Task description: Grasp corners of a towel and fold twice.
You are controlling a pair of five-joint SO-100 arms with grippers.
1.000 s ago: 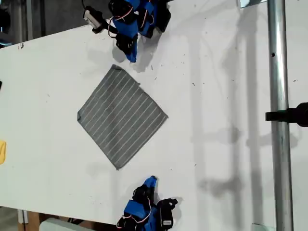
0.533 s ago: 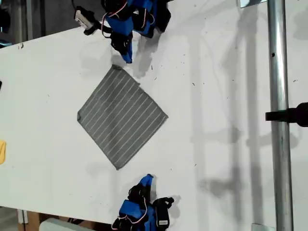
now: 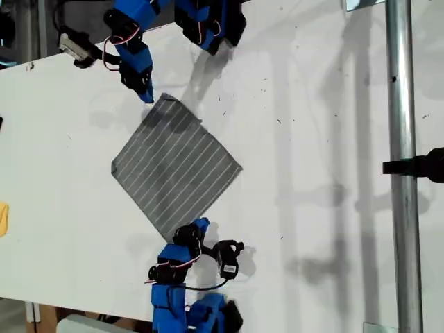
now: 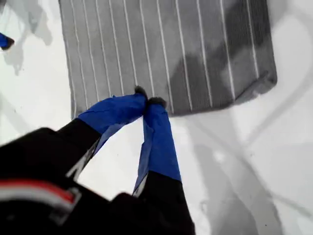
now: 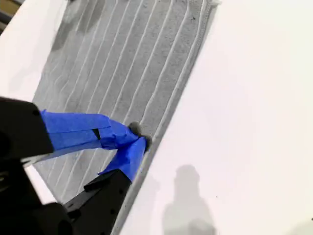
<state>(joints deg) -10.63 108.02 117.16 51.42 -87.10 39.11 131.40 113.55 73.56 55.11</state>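
The grey striped towel lies flat on the white table as a diamond. My first gripper is shut, just to the exterior view's left of the towel's top corner. In the first wrist view its tips meet over the towel's near edge, with a shadowed, slightly curled corner off to one side. My second gripper is shut at the towel's lower-right edge, above the bottom corner. Its wrist view shows the tips meeting on that hem of the towel.
A small yellow object sits at the exterior view's left edge. A metal pole with a black clamp runs down the exterior view's right. Bare white table lies between the towel and the pole.
The first arm swung toward the exterior view's left and its gripper came up beside the top corner. The second gripper advanced to the towel's lower-right edge. The towel has not moved.
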